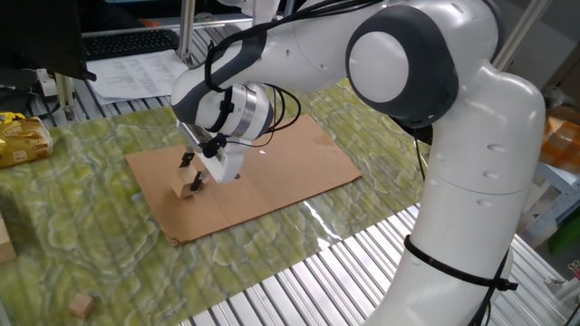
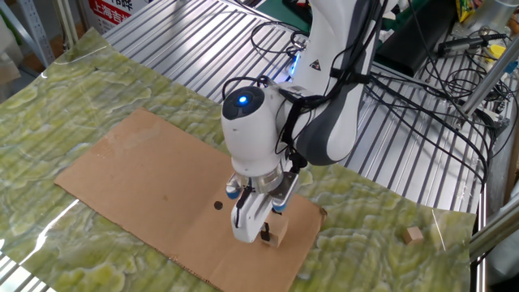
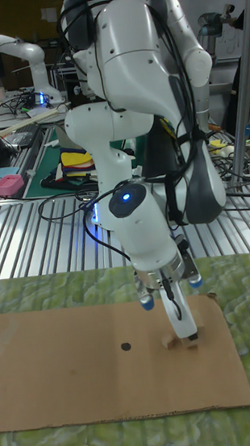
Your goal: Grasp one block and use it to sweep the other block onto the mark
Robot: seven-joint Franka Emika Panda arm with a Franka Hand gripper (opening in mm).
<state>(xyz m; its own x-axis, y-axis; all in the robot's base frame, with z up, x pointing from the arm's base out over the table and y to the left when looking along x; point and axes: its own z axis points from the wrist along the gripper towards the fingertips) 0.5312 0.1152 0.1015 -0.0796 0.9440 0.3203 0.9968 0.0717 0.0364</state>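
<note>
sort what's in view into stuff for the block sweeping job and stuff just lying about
For the job:
gripper
large block
tiny block
black mark
cardboard

Lying about:
spare cube
yellow packet
keyboard
papers

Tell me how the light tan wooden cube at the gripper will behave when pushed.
The light tan wooden cube looks rigid, so it probably won't deform. It is held tilted between the gripper's fingers, so it should move with them rather than roll.
</note>
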